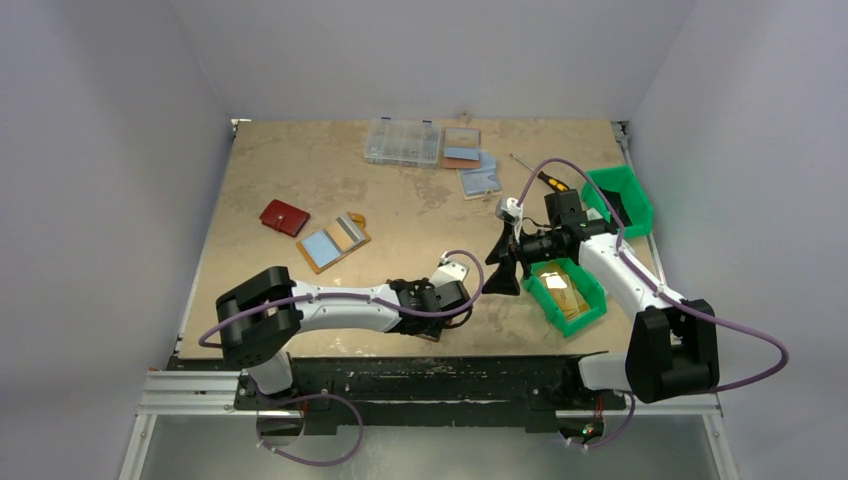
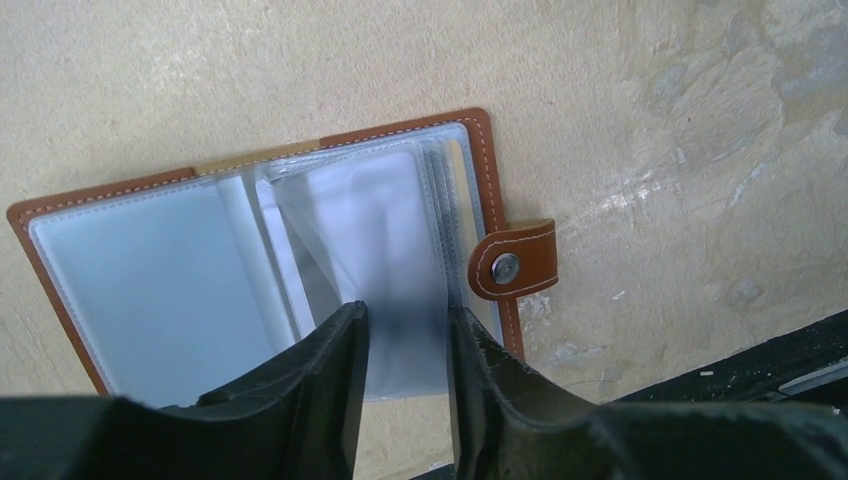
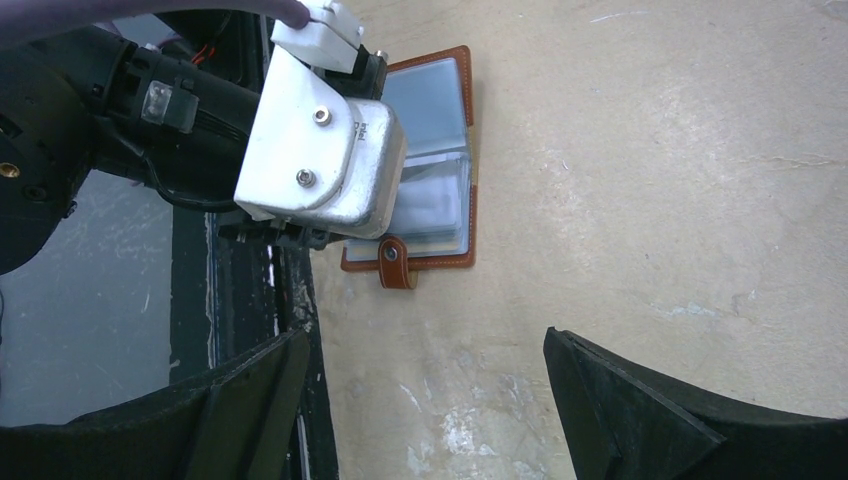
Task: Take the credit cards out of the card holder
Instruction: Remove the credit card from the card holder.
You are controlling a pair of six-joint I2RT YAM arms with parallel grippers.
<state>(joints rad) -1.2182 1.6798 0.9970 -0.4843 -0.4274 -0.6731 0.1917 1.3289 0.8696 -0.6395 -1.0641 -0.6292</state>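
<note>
The brown leather card holder (image 2: 480,150) lies open on the table by the near edge, snap tab (image 2: 510,265) to its right, and several clear sleeves (image 2: 150,290) are fanned out. My left gripper (image 2: 408,330) hovers over it. Its jaws stand a narrow gap apart, with one raised sleeve (image 2: 390,230) showing between them. The sleeves look pale and blurred, so I cannot tell whether cards are inside. In the top view a gold-orange credit card (image 1: 563,295) lies in the near green bin (image 1: 590,300). My right gripper (image 3: 425,390) is wide open with nothing in it, just right of the card holder (image 3: 440,90).
A dark red wallet (image 1: 284,217) and a brown holder with a blue card (image 1: 333,242) lie at left. A clear organiser box (image 1: 402,142), two more holders (image 1: 462,147), a screwdriver (image 1: 540,175) and a second green bin (image 1: 622,198) sit at the back. The black rail (image 1: 400,375) borders the near edge.
</note>
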